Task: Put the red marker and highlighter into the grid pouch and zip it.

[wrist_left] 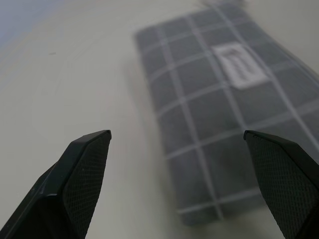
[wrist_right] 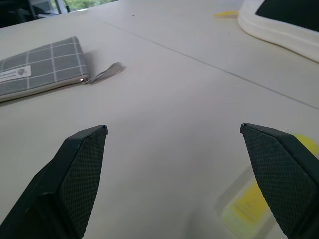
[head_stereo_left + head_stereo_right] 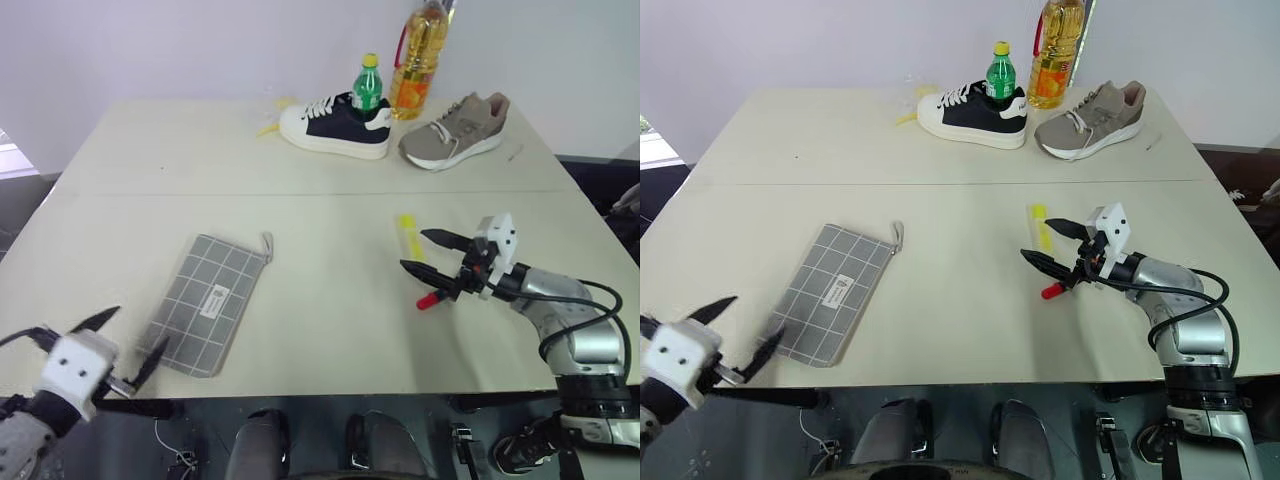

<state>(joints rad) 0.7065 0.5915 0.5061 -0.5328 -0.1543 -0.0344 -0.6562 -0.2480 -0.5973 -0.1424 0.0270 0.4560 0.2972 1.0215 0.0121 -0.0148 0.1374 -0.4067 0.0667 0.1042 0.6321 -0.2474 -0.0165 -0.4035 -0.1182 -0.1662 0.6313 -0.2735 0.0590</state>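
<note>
The grey grid pouch (image 3: 210, 300) lies flat on the table's left half, its zip cord at the far corner. My left gripper (image 3: 128, 342) hovers open just off the pouch's near corner; in the left wrist view the pouch (image 1: 214, 99) lies straight ahead between the open fingers. The yellow highlighter (image 3: 408, 235) lies right of centre. The red marker (image 3: 428, 300) lies close beside it, with its red end showing under my right gripper (image 3: 428, 255). That gripper is open and empty, held over both pens and pointing left toward the pouch (image 2: 40, 69).
At the table's far edge stand a white and navy shoe (image 3: 335, 125), a tan shoe (image 3: 452, 130), a green bottle (image 3: 367, 88) and an oil bottle (image 3: 418, 60). A yellow scrap (image 3: 268, 128) lies left of the white shoe. The table's near edge runs just below my left gripper.
</note>
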